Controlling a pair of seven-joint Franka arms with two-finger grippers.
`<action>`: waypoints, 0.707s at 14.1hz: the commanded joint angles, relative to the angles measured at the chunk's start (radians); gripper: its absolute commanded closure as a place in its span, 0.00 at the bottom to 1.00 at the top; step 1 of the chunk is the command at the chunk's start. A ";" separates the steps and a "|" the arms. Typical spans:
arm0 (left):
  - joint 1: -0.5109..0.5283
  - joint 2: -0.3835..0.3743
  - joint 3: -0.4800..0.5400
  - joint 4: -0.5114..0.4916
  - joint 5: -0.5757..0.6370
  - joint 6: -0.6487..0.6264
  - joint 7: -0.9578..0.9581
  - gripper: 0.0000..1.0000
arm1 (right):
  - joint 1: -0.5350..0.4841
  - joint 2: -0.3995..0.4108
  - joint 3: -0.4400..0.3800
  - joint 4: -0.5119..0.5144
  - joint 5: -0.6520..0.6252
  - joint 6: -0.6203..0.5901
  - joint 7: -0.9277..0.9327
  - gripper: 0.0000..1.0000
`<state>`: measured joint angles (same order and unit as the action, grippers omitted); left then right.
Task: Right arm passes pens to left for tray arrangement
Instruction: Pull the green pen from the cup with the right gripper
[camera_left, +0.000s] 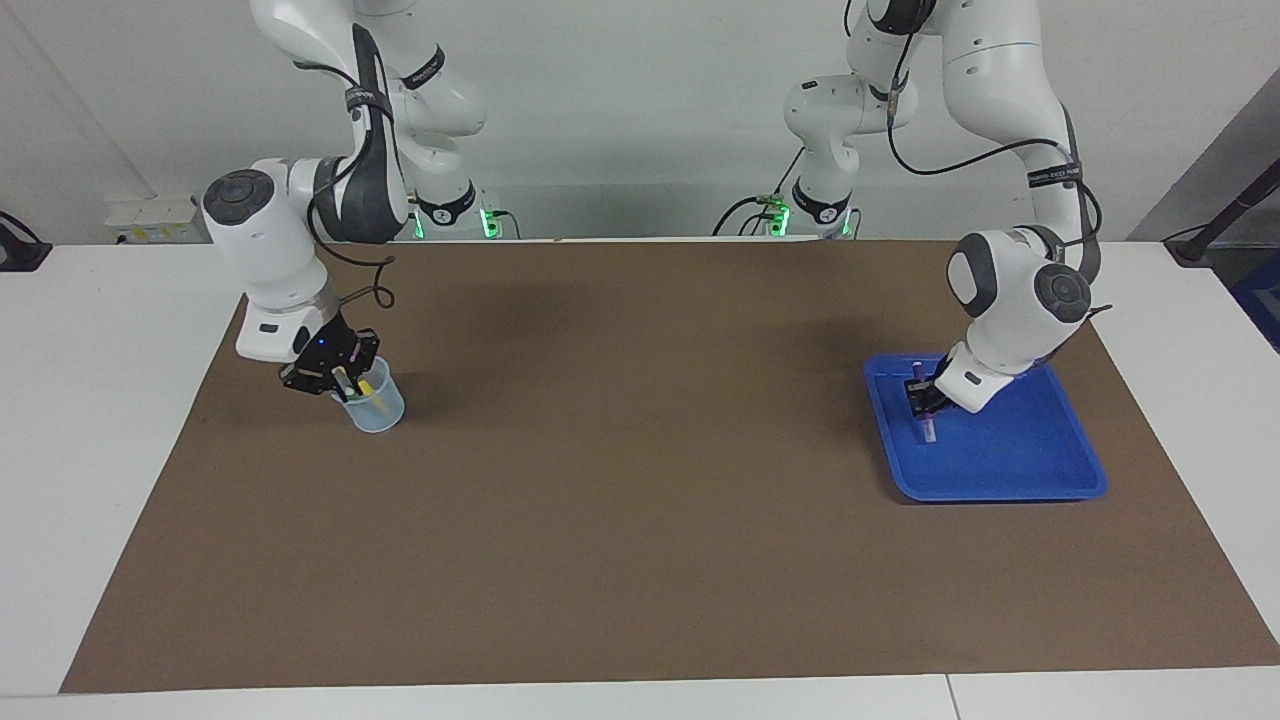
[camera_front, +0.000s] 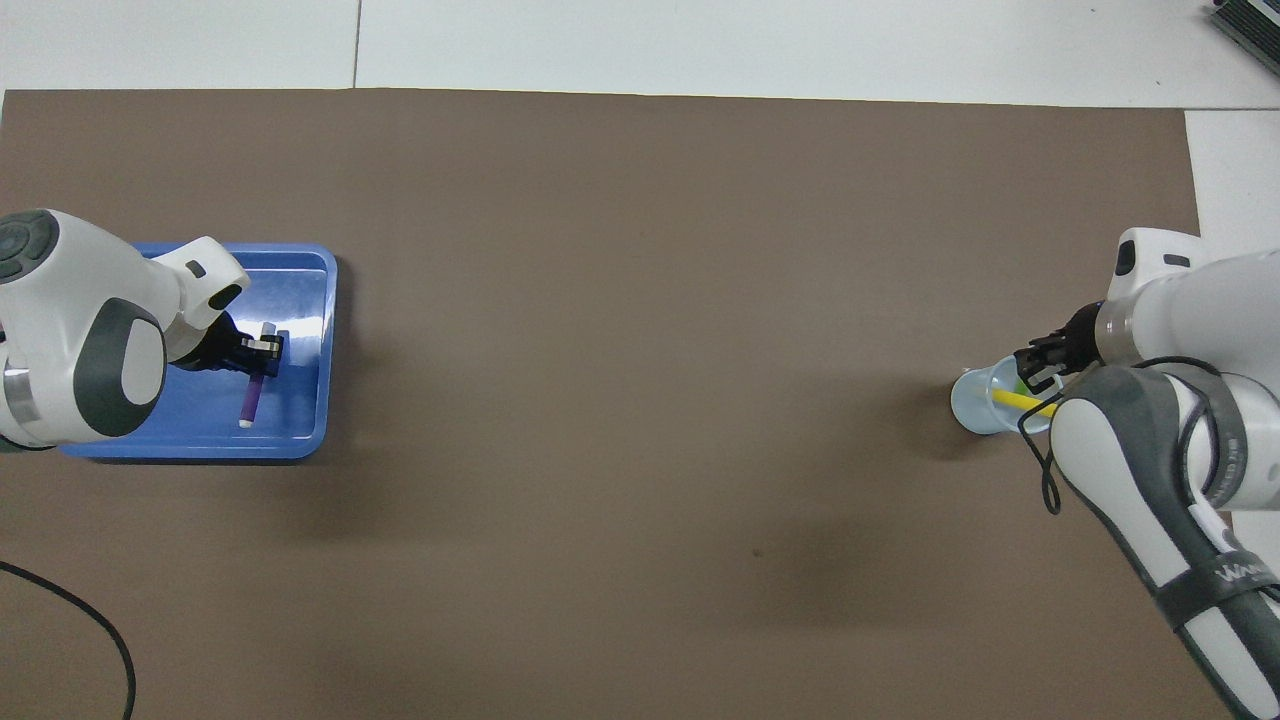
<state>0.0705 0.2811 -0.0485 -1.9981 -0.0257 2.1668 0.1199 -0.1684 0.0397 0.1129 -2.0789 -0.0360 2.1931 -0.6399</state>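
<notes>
My left gripper (camera_left: 922, 395) (camera_front: 262, 358) is shut on the purple pen (camera_left: 928, 428) (camera_front: 250, 398) low inside the blue tray (camera_left: 1020, 450) (camera_front: 310, 270). The pen hangs tilted, its pale lower end at the tray floor on the side toward the table's middle. My right gripper (camera_left: 340, 380) (camera_front: 1030, 375) is at the mouth of the small translucent cup (camera_left: 380, 410) (camera_front: 972, 405), shut on the top of the green pen (camera_front: 1014, 383). The yellow pen (camera_left: 366, 386) (camera_front: 1015, 399) leans loose in the same cup.
A brown mat (camera_left: 640, 500) covers the table between the cup and the tray. The right arm's black cable (camera_front: 1045, 480) loops beside the cup. Another black cable (camera_front: 100, 630) hangs above the mat toward the left arm's end.
</notes>
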 joint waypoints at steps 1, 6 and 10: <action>0.020 0.020 -0.007 -0.024 0.015 0.060 0.035 1.00 | -0.008 -0.007 0.011 0.113 -0.005 -0.108 0.009 1.00; 0.022 0.016 -0.008 -0.044 0.007 0.088 0.032 0.33 | 0.046 0.015 0.025 0.275 0.138 -0.249 0.242 1.00; 0.019 0.018 -0.010 -0.027 -0.019 0.065 -0.002 0.13 | 0.085 0.020 0.031 0.278 0.275 -0.256 0.518 1.00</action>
<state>0.0836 0.2952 -0.0559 -2.0183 -0.0298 2.2178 0.1388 -0.0890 0.0386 0.1391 -1.8260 0.1861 1.9550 -0.2393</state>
